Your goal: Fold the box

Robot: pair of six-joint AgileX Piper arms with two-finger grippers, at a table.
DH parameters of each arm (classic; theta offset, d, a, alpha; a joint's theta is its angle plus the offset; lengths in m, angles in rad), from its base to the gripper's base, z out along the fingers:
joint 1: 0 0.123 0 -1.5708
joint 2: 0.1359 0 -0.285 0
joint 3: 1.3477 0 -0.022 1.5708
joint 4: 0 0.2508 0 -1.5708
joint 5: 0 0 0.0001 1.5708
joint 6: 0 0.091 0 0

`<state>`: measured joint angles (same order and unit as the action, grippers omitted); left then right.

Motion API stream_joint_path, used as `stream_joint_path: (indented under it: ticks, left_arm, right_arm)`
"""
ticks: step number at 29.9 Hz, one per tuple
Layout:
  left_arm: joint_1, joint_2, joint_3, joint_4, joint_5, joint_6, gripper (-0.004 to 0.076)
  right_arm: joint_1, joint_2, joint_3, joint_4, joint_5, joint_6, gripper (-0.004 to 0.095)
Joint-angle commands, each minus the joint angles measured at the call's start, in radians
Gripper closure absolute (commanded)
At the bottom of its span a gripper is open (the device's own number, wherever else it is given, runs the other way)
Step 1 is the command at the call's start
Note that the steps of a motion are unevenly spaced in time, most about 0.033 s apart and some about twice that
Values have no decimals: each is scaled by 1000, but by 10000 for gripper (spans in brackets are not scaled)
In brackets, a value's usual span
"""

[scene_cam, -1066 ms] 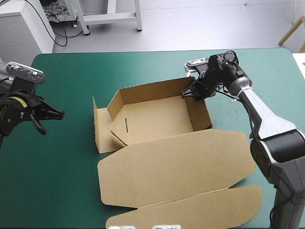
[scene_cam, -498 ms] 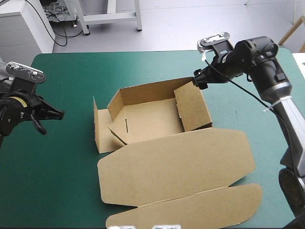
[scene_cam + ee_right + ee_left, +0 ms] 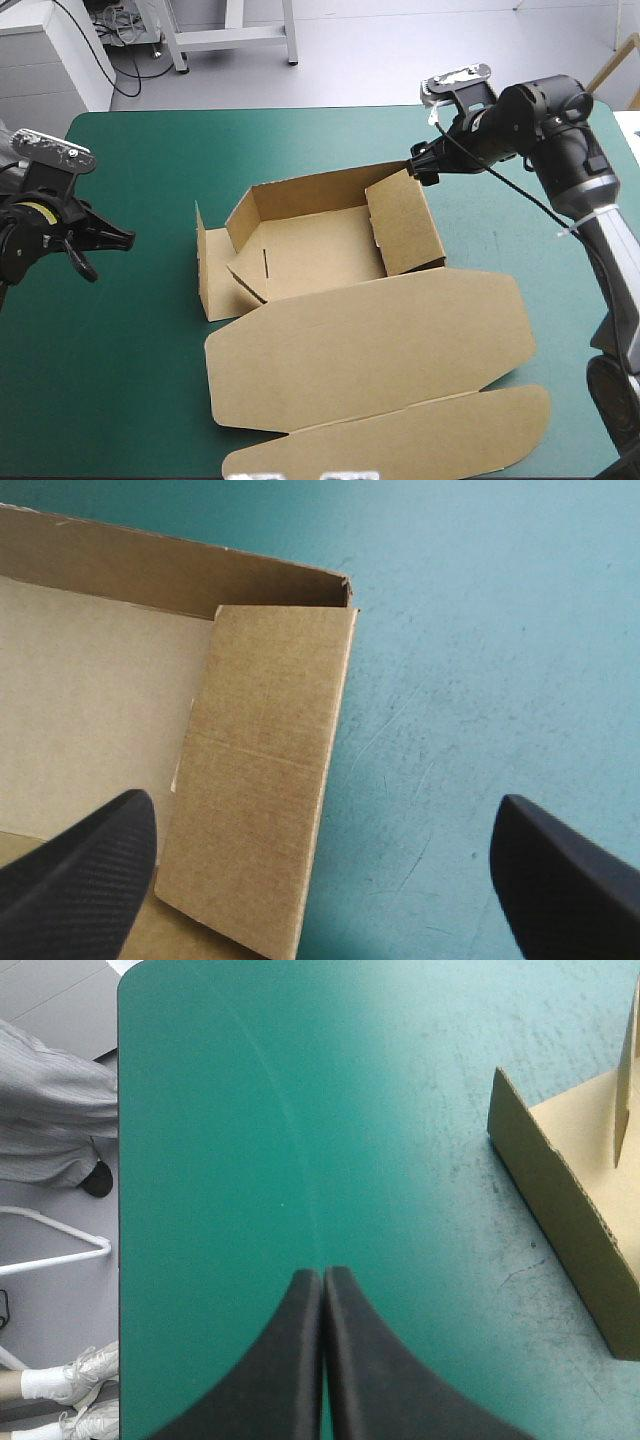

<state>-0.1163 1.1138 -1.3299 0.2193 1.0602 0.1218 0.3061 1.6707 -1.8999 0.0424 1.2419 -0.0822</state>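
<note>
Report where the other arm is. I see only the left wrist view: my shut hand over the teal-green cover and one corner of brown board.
Observer: The black, fin-fingered right hand is at the far right corner of the brown cardboard box, an open tray with raised walls.
Operator: State whether it grips anything.
Observer: No. It is open wide and empty. The box's right side flap slants in over the tray floor, below the gap and untouched.
</note>
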Motion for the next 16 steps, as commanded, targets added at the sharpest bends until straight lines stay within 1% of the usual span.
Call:
stream_joint_path:
  ticks: [1, 6, 12, 16]
  left_arm:
    - [-1, -24, -26, 4, -57, -10, 734]
    - [-1, -24, -26, 4, -55, -10, 734]
    - [-1, -24, -26, 4, -47, -10, 734]
    - [-1, -24, -26, 4, -47, -10, 734]
  right_arm:
    - [-1, 18, 12, -5, -38, 14, 75]
    - [-1, 114, 39, 13, -43, 14, 75]
    - [-1, 213, 39, 86, -66, 14, 75]
    - [-1, 254, 39, 93, -66, 6, 75]
